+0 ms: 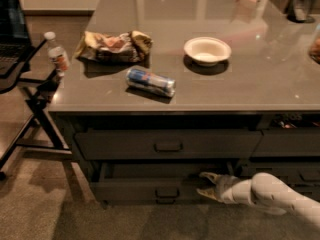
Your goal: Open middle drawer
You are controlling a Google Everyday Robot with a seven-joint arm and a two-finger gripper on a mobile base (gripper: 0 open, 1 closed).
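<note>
Low down at the front of the desk (260, 84), the middle drawer (145, 188) stands partly pulled out. A dark strip of its inside shows above the flat front, and its small black pull (167, 192) sits at the centre. Above it is the taller top drawer (125, 145) with a similar pull, and it looks closed.

The robot's white arm (280, 196) reaches in from the lower right, close to the floor. Its claw (209, 185) is at the right end of the middle drawer's front. The two fingers (210, 175) are spread apart, one up by the dark opening and one lower against the front, so the claw looks released. From here I can't be sure whether either finger actually touches the drawer.

On the desk top, a crumpled snack bag (114, 45) lies towards the back left. A drink can (150, 81) rests on its side in front of it, and a white bowl (207, 50) sits well to the right of the bag. Off the left edge, a water bottle (57, 55) stands upright on a black folding stand (35, 99), with an open laptop (10, 31) just beyond it.
</note>
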